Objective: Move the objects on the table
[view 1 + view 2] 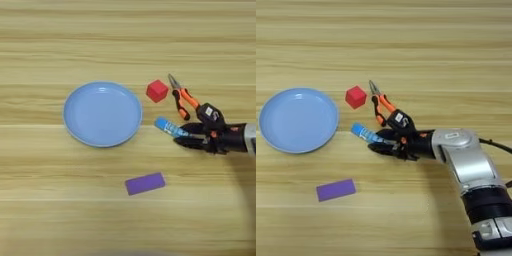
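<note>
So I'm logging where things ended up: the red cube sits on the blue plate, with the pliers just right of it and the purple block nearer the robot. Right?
Not quite. The red cube is not on the blue plate; it sits on the bare table just right of the plate, as the left eye view shows. The pliers do lie just right of it, and the purple block is nearer the robot.

Only one item outside the task set: thin dark cable (499, 146), seen in the right eye view alone. It sits above the table (406, 40) near its right side and runs in a shallow curve to the right picture edge. Its far end cannot be seen.
</note>
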You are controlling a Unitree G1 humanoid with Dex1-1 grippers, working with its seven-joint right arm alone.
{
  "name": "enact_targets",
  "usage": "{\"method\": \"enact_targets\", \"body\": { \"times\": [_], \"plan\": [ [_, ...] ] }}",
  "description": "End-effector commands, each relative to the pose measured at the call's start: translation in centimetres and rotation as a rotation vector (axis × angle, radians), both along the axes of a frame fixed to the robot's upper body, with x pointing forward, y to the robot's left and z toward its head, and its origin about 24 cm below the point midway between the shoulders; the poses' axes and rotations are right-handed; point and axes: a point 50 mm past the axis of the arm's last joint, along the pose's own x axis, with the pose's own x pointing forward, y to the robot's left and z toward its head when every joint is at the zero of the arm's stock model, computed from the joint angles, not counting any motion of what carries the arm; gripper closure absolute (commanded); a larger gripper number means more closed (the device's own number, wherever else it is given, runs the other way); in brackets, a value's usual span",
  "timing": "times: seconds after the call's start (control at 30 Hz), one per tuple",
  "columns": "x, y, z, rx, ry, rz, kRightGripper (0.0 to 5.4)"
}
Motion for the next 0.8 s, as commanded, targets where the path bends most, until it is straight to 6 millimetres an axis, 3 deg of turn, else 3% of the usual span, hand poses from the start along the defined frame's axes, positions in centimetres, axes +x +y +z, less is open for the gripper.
{"method": "enact_targets", "body": {
  "times": [0.03, 0.4, 0.8],
  "plan": [
    [1.9, 0.3, 4.7, -0.003, -0.200, 0.011, 2.61],
    [1.8, 2.6, 8.8, 0.085, -0.345, 0.075, 1.66],
    [2.1, 7.1, 8.0, 0.095, -0.321, 0.164, 0.39]
  ]
}}
